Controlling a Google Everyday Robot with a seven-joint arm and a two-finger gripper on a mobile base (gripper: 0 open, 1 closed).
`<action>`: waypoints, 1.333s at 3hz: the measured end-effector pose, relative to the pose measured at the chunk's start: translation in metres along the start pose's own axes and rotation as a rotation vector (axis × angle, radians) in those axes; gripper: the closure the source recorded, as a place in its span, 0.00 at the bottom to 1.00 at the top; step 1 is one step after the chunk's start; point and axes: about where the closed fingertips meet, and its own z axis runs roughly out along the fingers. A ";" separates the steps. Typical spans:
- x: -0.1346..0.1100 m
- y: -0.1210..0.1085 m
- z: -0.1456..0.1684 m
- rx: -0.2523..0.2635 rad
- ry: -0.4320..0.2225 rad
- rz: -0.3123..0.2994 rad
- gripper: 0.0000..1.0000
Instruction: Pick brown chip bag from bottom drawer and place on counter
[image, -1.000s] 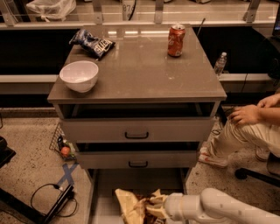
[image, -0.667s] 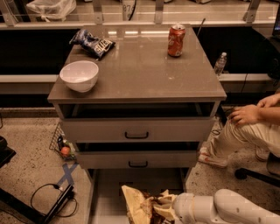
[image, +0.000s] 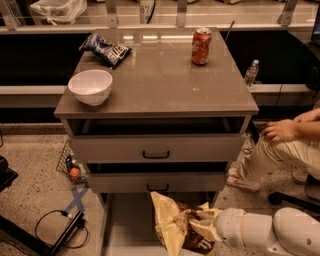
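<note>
Gripping the brown chip bag (image: 170, 223) by its crumpled right edge, gripper (image: 202, 226) clamped shut, at 6 o'clock of the cabinet, over the open bottom drawer (image: 127, 227). Counter (image: 160, 82) holds: white bowl (image: 90, 86) at 9 o'clock, blue chip bag (image: 106, 48) at 11, soda can (image: 201, 46) at 1.

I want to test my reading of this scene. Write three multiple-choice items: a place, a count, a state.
1. The white bowl is: A) on the counter; B) in the top drawer; C) on the floor.
2. Things on the counter: A) one; B) three; C) five.
3. The brown chip bag is: A) flat on the counter; B) held by the end effector above the bottom drawer; C) in a closed drawer.
Key: A, it sits there; B, bowl, blue chip bag, soda can; B, the end effector, low in front, grips it.
</note>
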 end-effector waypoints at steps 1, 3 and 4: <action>-0.004 0.000 -0.001 0.001 -0.001 0.001 1.00; -0.129 -0.009 -0.048 0.060 0.004 0.062 1.00; -0.176 -0.011 -0.072 0.097 0.015 0.071 1.00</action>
